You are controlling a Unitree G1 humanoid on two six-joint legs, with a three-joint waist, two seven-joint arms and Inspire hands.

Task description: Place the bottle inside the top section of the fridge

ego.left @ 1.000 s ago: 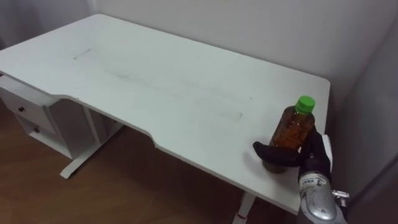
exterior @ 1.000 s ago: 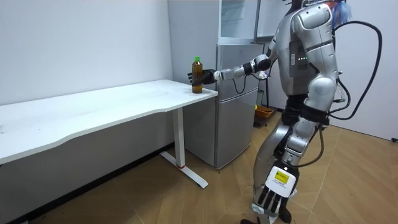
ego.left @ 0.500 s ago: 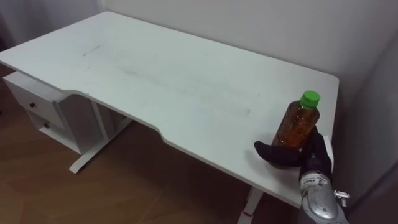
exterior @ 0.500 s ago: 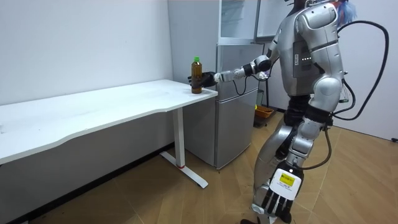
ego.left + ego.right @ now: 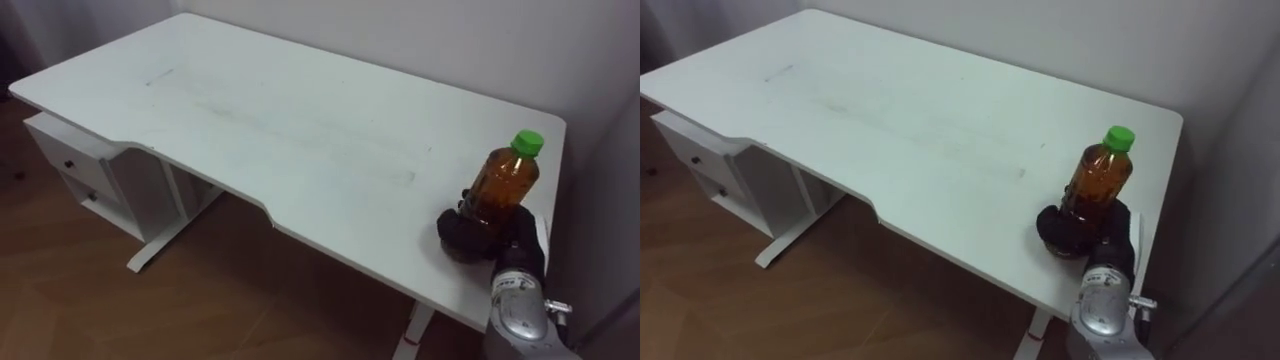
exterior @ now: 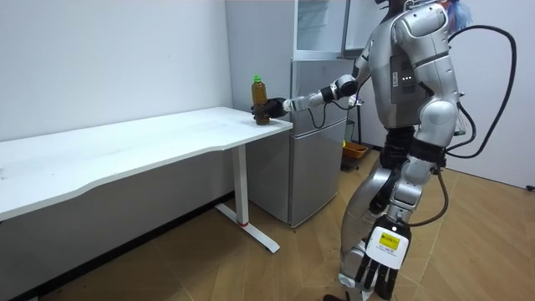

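Amber with a green cap (image 5: 527, 142), the bottle (image 5: 505, 185) stands upright at the white table's (image 5: 280, 130) near right corner. There you have the right hand (image 5: 470, 232) clasped round its lower part, dark fingers curled against the plastic. The hand hides the base, so you cannot tell whether it touches the tabletop. In the room view the robot stands by the grey fridge (image 6: 313, 142), right arm stretched to the table, left hand (image 6: 374, 272) hanging low with loose fingers.
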